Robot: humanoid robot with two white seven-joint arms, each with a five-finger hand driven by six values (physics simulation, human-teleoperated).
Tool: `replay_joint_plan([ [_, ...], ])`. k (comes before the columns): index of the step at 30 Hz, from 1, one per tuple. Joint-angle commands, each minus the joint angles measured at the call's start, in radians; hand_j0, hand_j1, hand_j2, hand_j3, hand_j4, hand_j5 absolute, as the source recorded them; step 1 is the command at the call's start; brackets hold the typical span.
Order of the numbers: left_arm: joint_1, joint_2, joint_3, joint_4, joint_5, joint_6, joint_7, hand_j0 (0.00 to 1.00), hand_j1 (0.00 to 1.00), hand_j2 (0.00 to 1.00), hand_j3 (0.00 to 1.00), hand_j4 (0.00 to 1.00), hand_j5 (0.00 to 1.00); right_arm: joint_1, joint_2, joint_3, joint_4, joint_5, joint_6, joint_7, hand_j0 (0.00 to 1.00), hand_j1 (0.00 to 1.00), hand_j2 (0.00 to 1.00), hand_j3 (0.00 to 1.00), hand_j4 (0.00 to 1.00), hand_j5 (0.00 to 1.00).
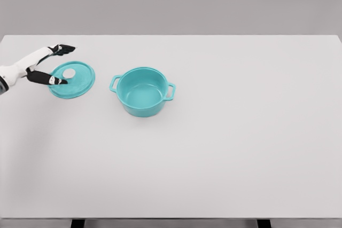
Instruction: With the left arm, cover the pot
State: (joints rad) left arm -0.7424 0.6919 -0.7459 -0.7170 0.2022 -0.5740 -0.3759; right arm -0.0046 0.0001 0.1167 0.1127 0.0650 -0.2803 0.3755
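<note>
We see a broad, pale grey counter (224, 158) filling most of the head view, with a grey wall behind it. Left of the middle stands a round turquoise pot (142, 92) with two small loop handles, one on its left rim and one on its right. It stands upright and uncovered, and we can look straight down into its bare inside.

To the left of the pot, apart from it and not touching, lies the matching flat turquoise lid (75, 81) with a small pale round knob (69, 73) near its centre. The lid rests on the counter, knob upward.

Our left arm, white with dark fingertips, comes in from the left edge. The left hand (52, 63) sits at the lid's left side with its fingers spread wide: one dark finger (62, 49) points out beyond the lid's far rim, and another (47, 78) reaches across the lid's left part, its tip just beside the knob. Between them the hand is open and grips nothing. We cannot tell whether the lower finger touches the lid's surface or hangs just above it.
</note>
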Motion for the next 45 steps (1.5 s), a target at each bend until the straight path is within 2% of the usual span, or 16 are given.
replay_joint_plan([
  [1, 0.0, -0.009, 0.0, 0.059, 0.005, 0.006, -0.003, 0.83, 0.83, 0.83, 0.83, 0.83, 0.83, 0.0, 0.0, 0.0, -0.001, -0.001, 0.0, 0.0, 1.0, 1.0, 1.0, 1.0, 1.0, 1.0],
  [12, -0.008, -0.065, -0.001, 0.1, -0.003, 0.026, 0.006, 0.81, 0.81, 0.81, 0.81, 0.81, 0.81, 0.0, 0.0, 0.0, -0.001, -0.001, 0.0, 0.0, 1.0, 1.0, 1.0, 1.0, 1.0, 1.0],
  [26, -0.009, -0.066, 0.0, 0.097, -0.001, 0.025, 0.011, 0.76, 0.76, 0.76, 0.76, 0.76, 0.76, 0.0, 0.0, 0.0, 0.001, -0.001, 0.0, 0.0, 1.0, 1.0, 1.0, 1.0, 1.0, 1.0],
  [31, -0.006, -0.069, -0.001, 0.096, -0.001, 0.025, 0.011, 0.71, 0.71, 0.71, 0.71, 0.71, 0.71, 0.0, 0.0, 0.0, 0.001, 0.001, 0.0, 0.0, 1.0, 1.0, 1.0, 1.0, 1.0, 1.0],
  [37, 0.002, -0.068, -0.003, 0.093, -0.001, 0.025, 0.011, 0.6, 0.6, 0.6, 0.6, 0.6, 0.6, 0.0, 0.0, 0.0, -0.001, 0.001, 0.0, 0.0, 1.0, 1.0, 1.0, 1.0, 1.0, 1.0],
  [39, 0.005, -0.068, -0.003, 0.093, -0.001, 0.023, 0.008, 0.53, 0.53, 0.53, 0.53, 0.53, 0.53, 0.0, 0.0, 0.0, -0.001, 0.001, 0.0, 0.0, 1.0, 1.0, 1.0, 1.0, 1.0, 1.0],
  [45, 0.006, -0.072, -0.003, 0.085, 0.0, 0.023, 0.0, 0.47, 0.47, 0.47, 0.47, 0.47, 0.47, 0.0, 0.0, 0.0, 0.001, 0.001, 0.0, 0.0, 1.0, 1.0, 1.0, 1.0, 1.0, 1.0],
])
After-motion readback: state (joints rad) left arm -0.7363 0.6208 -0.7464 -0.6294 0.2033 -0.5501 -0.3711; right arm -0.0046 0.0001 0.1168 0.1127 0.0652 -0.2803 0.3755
